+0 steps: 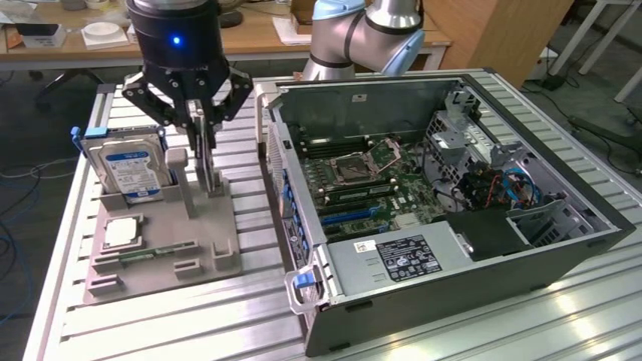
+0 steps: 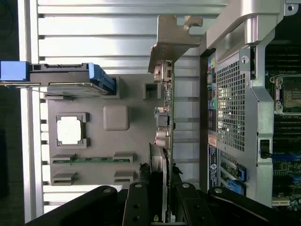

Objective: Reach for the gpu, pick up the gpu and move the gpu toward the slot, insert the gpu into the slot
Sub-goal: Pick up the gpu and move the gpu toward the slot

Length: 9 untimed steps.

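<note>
Grey moulded plastic makes up the parts holder (image 1: 201, 252) sitting on the ribbed aluminium table (image 1: 180, 331) in the left half of the exterior view. The thin dark rectangular gpu card (image 1: 207, 169) is held upright on edge above the holder's back row, its lower end out of its groove. The black multi-link gripper (image 1: 201, 124) hangs directly over the card in the upper left of that frame. Its fingers are closed on the card's top edge, one on each face.

In the wrist view the gpu (image 2: 168, 117) runs edge-on between the two black fingers of the gripper (image 2: 167, 183), and the fingers press against it. The card's bent silver metal bracket (image 2: 171, 35) is at its far end.

Just beside the card, toward the exterior view's left, the silver hard drive with the blue label (image 1: 131, 169) stands upright in the holder. A square silver processor chip (image 1: 120, 233) lies flat in a recess in front of the drive. A small green memory stick (image 1: 155, 253) lies in a groove near the holder's front.

The open black computer case (image 1: 561, 248) lies on its side, filling the centre and right of the exterior view, apart from the holder. Its green motherboard (image 1: 371, 180) faces upward, with blue expansion slots (image 1: 346, 214) at its lower left. A silver power supply box with a black label (image 1: 401, 259) sits at the near end of the case.
</note>
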Available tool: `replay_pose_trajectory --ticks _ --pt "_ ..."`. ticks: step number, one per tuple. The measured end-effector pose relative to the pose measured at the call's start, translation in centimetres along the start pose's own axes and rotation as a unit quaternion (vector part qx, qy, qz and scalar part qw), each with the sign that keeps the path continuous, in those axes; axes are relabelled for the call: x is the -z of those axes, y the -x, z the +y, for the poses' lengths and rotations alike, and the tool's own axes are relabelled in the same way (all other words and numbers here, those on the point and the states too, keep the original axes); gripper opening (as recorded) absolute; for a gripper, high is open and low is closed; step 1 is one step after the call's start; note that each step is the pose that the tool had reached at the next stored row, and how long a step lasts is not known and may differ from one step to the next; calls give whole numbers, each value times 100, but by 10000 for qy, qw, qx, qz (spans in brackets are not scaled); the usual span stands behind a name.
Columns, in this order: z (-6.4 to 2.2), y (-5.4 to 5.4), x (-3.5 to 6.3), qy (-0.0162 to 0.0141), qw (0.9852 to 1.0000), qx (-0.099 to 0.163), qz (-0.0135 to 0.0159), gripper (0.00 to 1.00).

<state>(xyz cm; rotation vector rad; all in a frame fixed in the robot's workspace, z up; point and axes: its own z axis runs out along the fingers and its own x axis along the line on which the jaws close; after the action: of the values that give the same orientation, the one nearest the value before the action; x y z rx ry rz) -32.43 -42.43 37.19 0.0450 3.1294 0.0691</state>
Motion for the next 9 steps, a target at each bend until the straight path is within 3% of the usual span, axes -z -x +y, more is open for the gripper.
replay_pose_trajectory --ticks 9 --pt "7 1 166 0 10000 1 0 27"
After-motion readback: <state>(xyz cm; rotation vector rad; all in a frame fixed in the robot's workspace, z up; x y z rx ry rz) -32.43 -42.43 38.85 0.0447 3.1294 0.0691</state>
